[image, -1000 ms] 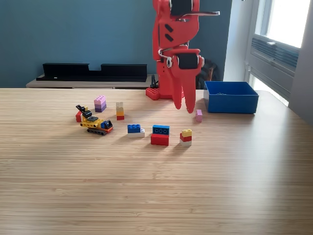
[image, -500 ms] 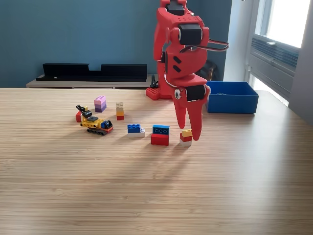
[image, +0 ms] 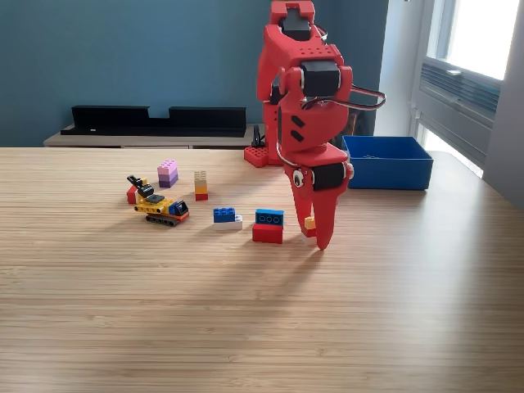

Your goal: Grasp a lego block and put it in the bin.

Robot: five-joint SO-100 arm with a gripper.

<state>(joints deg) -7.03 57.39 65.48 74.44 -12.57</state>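
Plastic pieces on a wood-grain table, as we see them from the exterior view.
We see a table (image: 246, 311) of pale wood with fine straight grain and a soft sheen where light falls. The arm (image: 304, 90) looks like matt red plastic, its gripper (image: 315, 233) the same. The bin (image: 386, 161) is smooth blue plastic. The lego blocks (image: 268, 225) are glossy moulded plastic. The wall (image: 123, 57) behind is matt teal.

Daylight from window (image: 479, 33) at exterior view's right, overexposed there. Soft shadows spread across table (image: 246, 327) below and in front of jaws. Focus sharp throughout; no blur.
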